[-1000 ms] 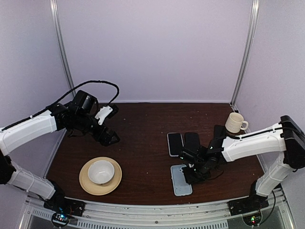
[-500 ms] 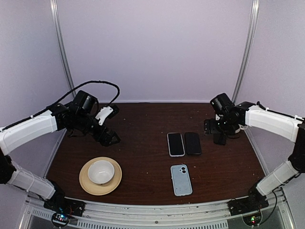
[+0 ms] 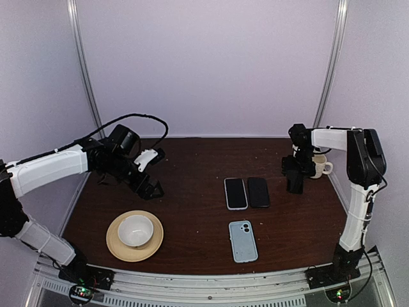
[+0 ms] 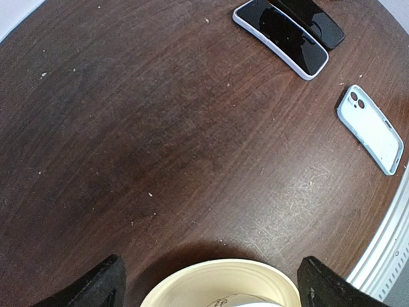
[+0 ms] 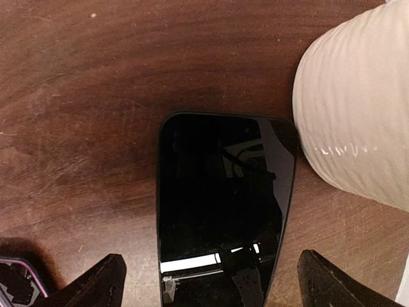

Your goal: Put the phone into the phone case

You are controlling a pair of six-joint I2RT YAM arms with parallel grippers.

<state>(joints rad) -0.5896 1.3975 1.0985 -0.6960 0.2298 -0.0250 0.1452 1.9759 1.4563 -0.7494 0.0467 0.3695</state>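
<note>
The phone (image 5: 223, 192), an all-black slab with a glossy screen, lies flat on the dark wooden table beside a mug. My right gripper (image 5: 214, 284) hovers open just above it, one finger on each side of its near end, touching nothing. In the top view my right gripper (image 3: 295, 182) hides part of the phone. The phone case (image 3: 235, 193), black-faced with a light rim, lies mid-table and also shows in the left wrist view (image 4: 281, 35). My left gripper (image 3: 150, 188) is far to the left, open and empty.
A cream mug (image 3: 317, 165) stands touching-close to the phone's right side. Another black slab (image 3: 258, 192) lies against the case. A pale blue-backed phone (image 3: 243, 241) lies near the front edge. A tan plate (image 3: 115, 246) holding a white bowl (image 3: 135, 230) sits under the left gripper.
My right arm has left the pale blue-backed phone at the front and swung to the back right beside the mug, its jaws now wide. The left arm barely moved.
</note>
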